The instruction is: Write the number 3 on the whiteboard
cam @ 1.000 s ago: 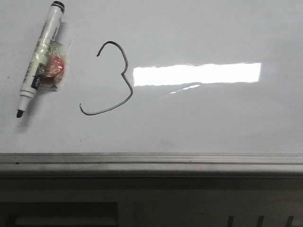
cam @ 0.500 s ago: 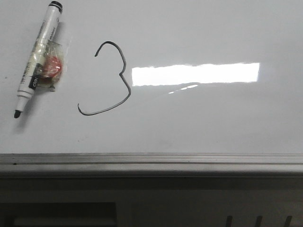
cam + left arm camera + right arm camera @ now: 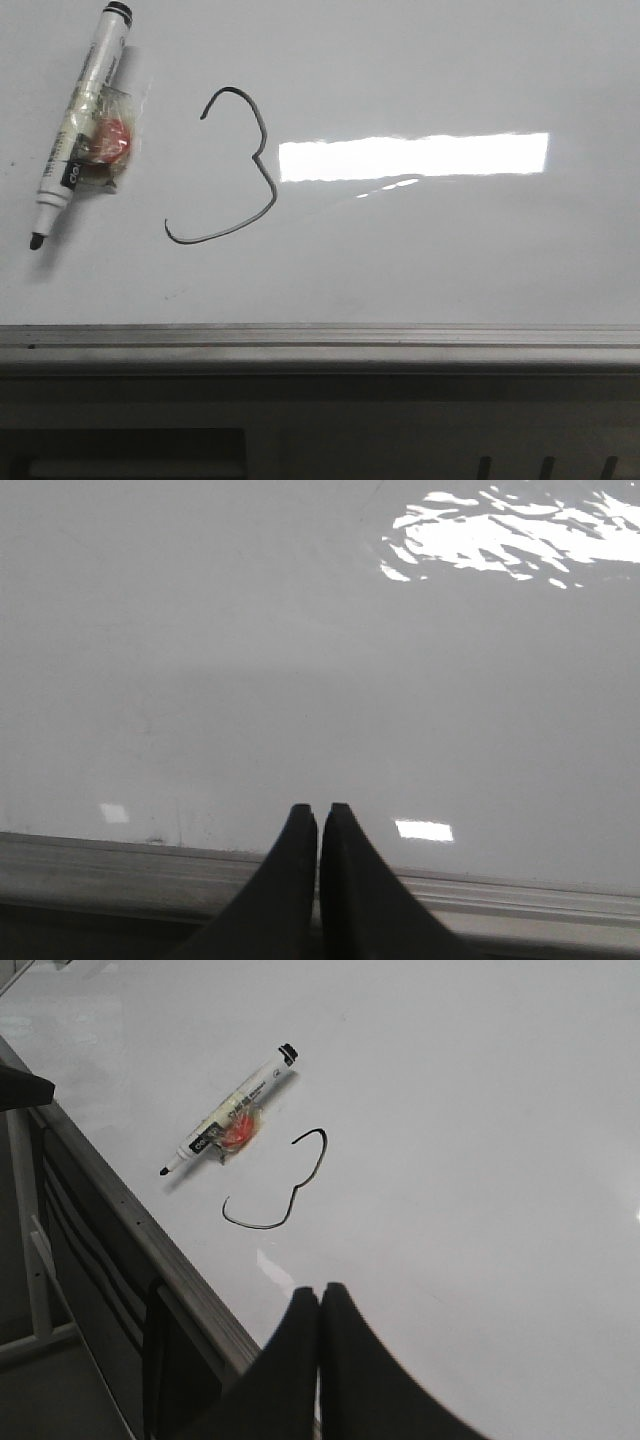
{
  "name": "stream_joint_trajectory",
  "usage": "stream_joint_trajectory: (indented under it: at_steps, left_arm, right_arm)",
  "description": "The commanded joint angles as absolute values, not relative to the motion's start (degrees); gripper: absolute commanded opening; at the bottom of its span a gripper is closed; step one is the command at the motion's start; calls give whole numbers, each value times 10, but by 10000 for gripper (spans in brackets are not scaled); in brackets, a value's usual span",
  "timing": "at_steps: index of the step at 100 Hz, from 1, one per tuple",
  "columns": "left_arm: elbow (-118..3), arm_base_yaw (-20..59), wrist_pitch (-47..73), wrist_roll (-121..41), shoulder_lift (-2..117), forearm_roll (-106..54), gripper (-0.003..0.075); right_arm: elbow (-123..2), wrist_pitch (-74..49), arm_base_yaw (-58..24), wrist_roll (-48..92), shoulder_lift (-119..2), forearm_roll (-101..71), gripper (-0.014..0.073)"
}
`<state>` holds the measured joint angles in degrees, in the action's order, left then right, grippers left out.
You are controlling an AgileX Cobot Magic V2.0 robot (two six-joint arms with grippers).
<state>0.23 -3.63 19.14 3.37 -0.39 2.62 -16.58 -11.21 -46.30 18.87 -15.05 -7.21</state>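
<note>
Whiteboard (image 3: 420,260): glossy, flat; its silver frame edge (image 3: 320,335) runs along the near side; wide bare surface lies right of the drawing.
Number 3 (image 3: 232,170): thin dark stroke, slanted, left of the bright light reflection (image 3: 413,156).
Marker (image 3: 80,120): uncapped, lying left of the 3, well apart; a taped red lump (image 3: 108,140), perhaps an eraser, clings to its barrel.
Left fingers (image 3: 319,815): pressed together, holding nothing, above the frame edge.
Right fingers (image 3: 319,1295): pressed together, empty, over the board.
</note>
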Motion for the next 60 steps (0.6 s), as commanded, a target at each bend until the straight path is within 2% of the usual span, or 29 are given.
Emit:
stream_joint_trajectory:
  at_steps: [1,42,60]
  left_arm:
    - [21,-38,157,40,-18,27,-20]
    - [21,-38,157,40,-18,27,-20]
    - [21,-38,157,40,-18,27,-20]
  right_arm:
    - [-180,-67,-460,191,-154,-68,-65]
    - [-180,-57,-460,190,-155,-68,-65]
    - [-180,-46,-452,103,-155,4,-65]
